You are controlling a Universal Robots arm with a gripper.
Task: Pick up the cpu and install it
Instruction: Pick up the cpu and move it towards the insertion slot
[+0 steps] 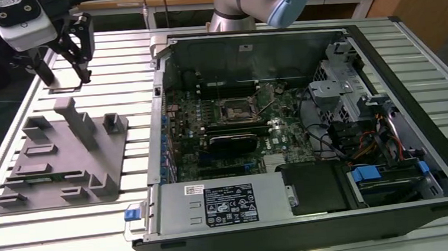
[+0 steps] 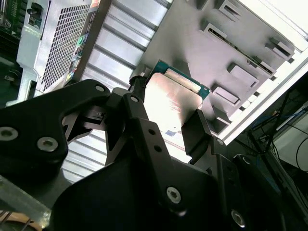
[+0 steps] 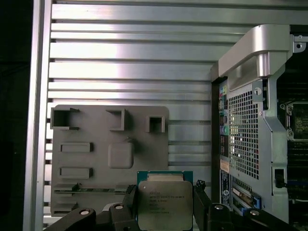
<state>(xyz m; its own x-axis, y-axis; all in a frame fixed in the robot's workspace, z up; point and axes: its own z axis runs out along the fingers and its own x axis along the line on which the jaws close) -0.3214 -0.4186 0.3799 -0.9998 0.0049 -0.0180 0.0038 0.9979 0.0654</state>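
The cpu (image 3: pixel 165 203), a small square chip with a shiny silver top and a thin green rim, sits between my gripper's (image 3: pixel 165 192) two black fingers in both wrist views. The fingers press on two opposite edges of the cpu (image 2: pixel 173 101), so my gripper (image 2: pixel 168 108) is shut on it. In the exterior view my gripper (image 1: pixel 65 82) hangs at the far left of the slatted table, just past the far end of the grey tray (image 1: pixel 46 173), with the pale cpu (image 1: pixel 63 87) at its fingertips. The bare motherboard socket (image 1: pixel 233 108) lies open inside the computer case.
The open computer case (image 1: pixel 408 53) fills the exterior view's right, with cables, a drive cage and a power supply around the motherboard. The grey tray (image 3: pixel 96 163) carries raised blocks and slots. The case's perforated rear panel (image 3: pixel 243 134) stands close beside the gripper.
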